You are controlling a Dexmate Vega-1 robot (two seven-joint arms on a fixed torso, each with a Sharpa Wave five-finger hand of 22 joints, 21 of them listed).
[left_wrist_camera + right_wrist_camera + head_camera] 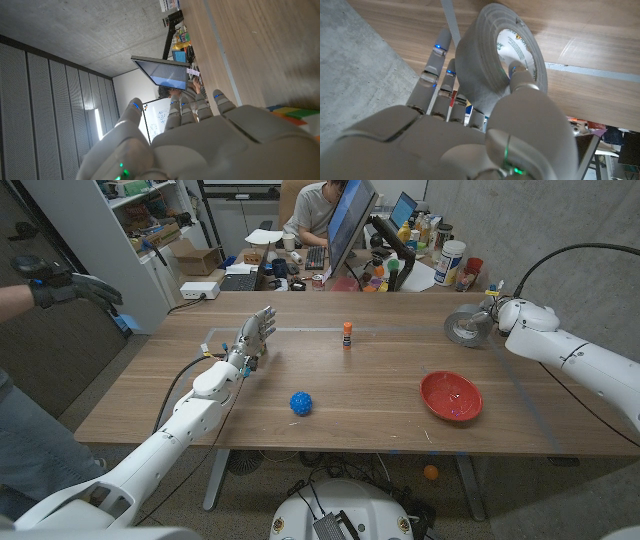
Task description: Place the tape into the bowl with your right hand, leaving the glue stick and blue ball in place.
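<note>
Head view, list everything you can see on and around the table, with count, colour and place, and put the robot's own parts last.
tape: one, grey roll, held above the table's far right corner
bowl: one, red, on the table's right side, nearer the robot
blue ball: one, blue, near the table's middle, toward the front
glue stick: one, orange cap, upright at the far middle
table: one, brown wood
person: one, seated at a cluttered desk behind the table
gloved hand: one, dark, at the left edge, a person's
left hand: one, white and grey, fingers apart, holding nothing
right hand: one, white, gripping the tape
</note>
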